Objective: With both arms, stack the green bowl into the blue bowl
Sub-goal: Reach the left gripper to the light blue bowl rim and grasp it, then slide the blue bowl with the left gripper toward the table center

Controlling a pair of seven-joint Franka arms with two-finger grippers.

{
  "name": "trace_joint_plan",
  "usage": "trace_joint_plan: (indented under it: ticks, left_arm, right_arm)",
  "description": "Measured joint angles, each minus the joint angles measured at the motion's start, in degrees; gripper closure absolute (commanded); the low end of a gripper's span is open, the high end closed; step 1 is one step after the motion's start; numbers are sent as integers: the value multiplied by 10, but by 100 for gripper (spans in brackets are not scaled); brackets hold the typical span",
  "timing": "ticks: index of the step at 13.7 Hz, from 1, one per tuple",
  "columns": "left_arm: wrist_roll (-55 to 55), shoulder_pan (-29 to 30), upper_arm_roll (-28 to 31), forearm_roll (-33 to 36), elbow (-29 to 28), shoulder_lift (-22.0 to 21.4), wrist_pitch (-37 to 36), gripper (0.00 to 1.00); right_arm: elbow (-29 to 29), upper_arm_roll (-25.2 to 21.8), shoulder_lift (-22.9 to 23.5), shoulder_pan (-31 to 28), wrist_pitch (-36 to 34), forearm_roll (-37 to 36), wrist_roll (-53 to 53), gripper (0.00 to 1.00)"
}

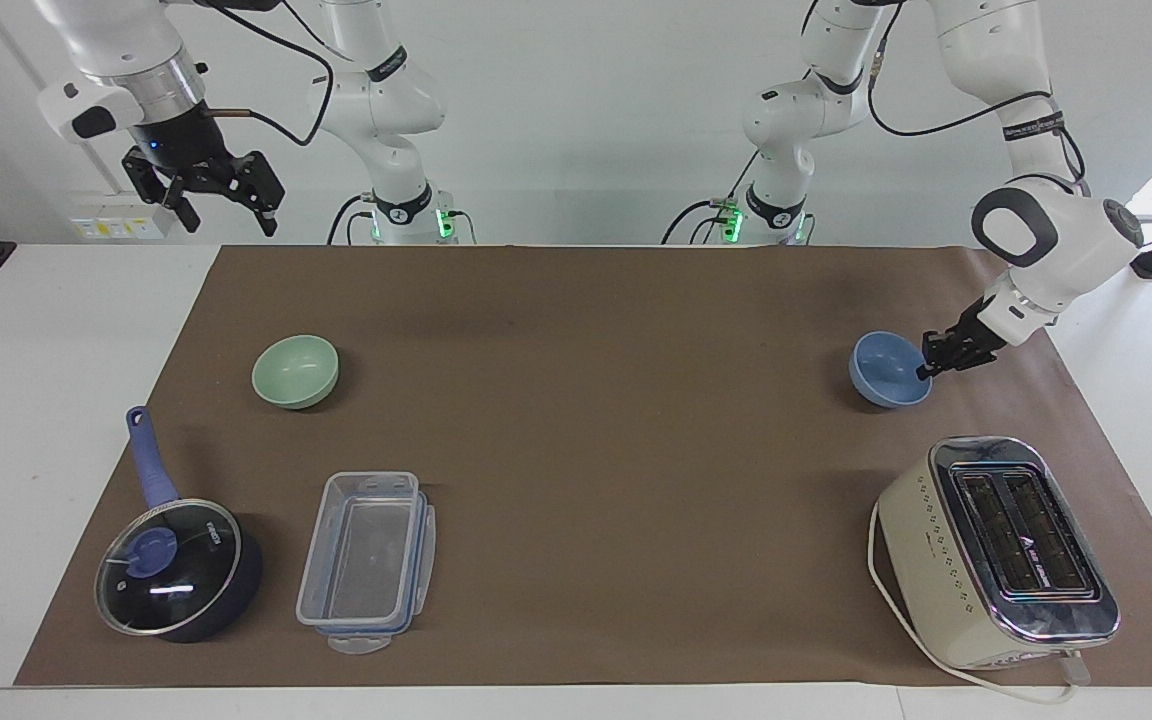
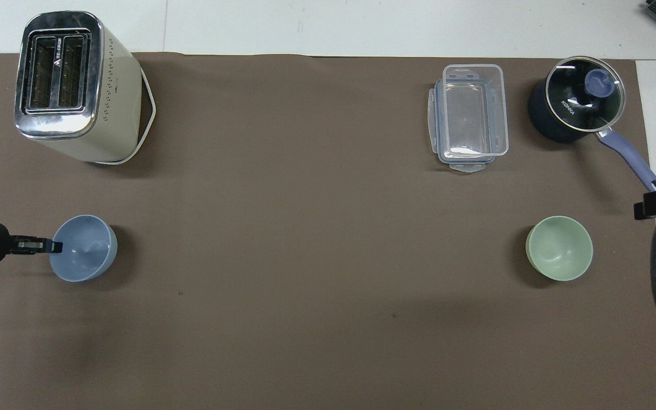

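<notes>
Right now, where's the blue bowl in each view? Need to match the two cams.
Facing view: blue bowl sits toward the picture's right edge at mid-height, the left gripper shut on its rim.
Overhead view: blue bowl sits near the picture's left edge, at mid-height.
Shared landmark: the toaster, farther from the robots than the bowl, at the left arm's end of the table.
</notes>
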Motion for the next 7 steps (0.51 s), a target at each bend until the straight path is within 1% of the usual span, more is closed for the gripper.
trace_joint_plan:
  ticks: [2,4,5,7]
  left_arm:
    - [1,0,-4,0,1,-8,-8,100]
    - [-13,-12,-10,-2,3,-35,-28,100]
    - [-31,-29,-12,-2,4,-52,-34,100]
    - [-101,-81,-15,-3,4,-84,-38,100]
  right_arm:
    - [0,0,0,0,0,0,0,0]
    - [0,0,0,0,0,0,0,0]
    - [0,0,0,0,0,0,0,0]
    - [0,0,0,0,0,0,0,0]
